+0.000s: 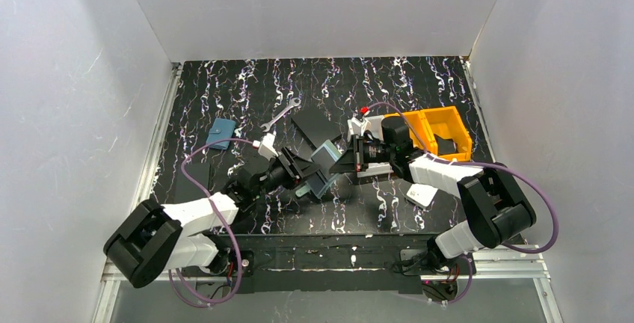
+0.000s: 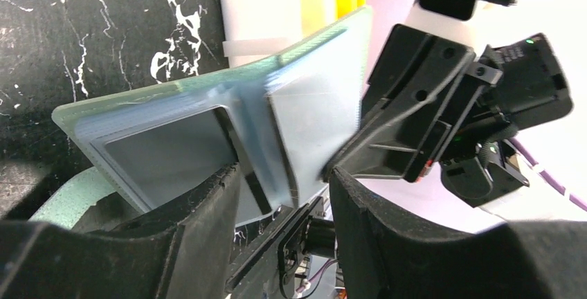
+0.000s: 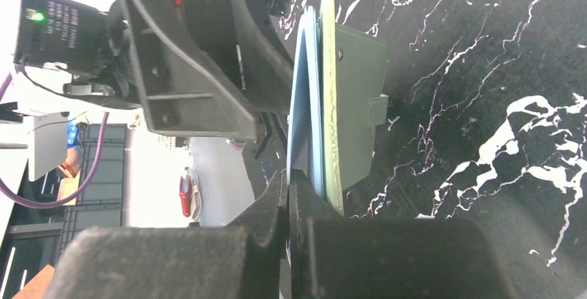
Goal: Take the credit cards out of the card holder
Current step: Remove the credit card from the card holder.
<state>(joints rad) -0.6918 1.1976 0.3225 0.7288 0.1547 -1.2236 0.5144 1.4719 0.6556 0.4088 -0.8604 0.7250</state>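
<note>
My right pincer clamps the holder (image 2: 173,140) edge-up so my left pincer, still open around it, can grip it.

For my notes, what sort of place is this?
Probably a robot lab test booth: white walls enclose a black marbled table, with a left arm, a right arm and orange bins.

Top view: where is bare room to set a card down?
Bare table: the far strip along the back wall, beyond the wrench and orange bins; the near-centre patch between the card holder and near edge, left of the white box. Crowded: mid-table, where the left gripper and right gripper meet at the holder beside the black plate.
</note>
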